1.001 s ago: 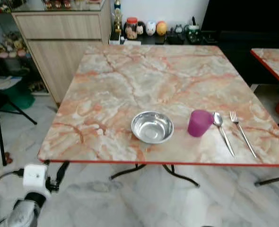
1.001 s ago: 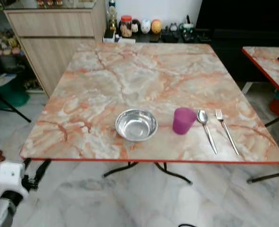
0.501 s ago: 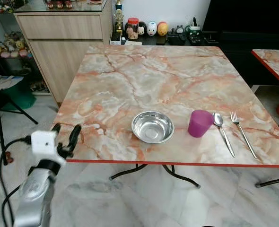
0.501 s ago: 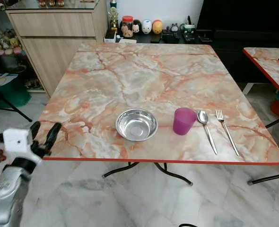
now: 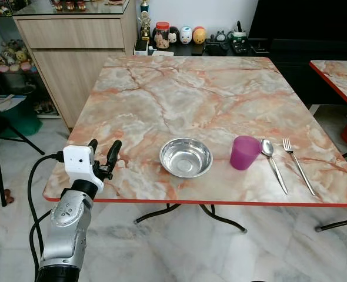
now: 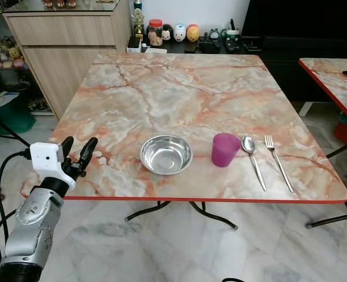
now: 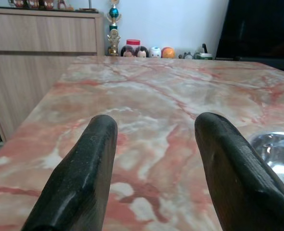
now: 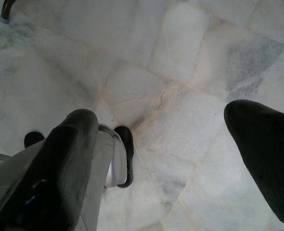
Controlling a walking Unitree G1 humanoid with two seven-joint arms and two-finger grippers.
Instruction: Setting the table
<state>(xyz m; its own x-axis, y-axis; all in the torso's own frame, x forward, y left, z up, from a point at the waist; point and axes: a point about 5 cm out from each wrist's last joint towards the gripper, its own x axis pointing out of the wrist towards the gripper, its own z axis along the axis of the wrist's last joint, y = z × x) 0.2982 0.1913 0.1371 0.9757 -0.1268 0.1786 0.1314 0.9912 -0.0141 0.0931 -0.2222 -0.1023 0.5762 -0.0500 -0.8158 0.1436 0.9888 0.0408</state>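
On the marble table point(image 5: 191, 100), near its front edge, sit a steel bowl point(image 5: 186, 157), a purple cup point(image 5: 244, 153), a spoon point(image 5: 272, 163) and a fork point(image 5: 298, 165), in that order from left to right. My left gripper point(image 5: 103, 154) is raised over the table's front left corner, open and empty, well left of the bowl. In the left wrist view its two black fingers point(image 7: 84, 173) stand wide apart, with the bowl's rim point(image 7: 277, 147) just beyond one of them. My right gripper point(image 8: 180, 159) hangs open above the floor.
A wooden cabinet point(image 5: 73, 47) stands behind the table on the left. Jars and figurines point(image 5: 179, 35) line a low shelf at the back. A second marble table point(image 5: 338, 76) is at the right. A chair leg point(image 5: 0, 170) stands on the floor at left.
My left arm has risen from below the table edge to the front left corner, its gripper now above the tabletop. The tableware has not moved.
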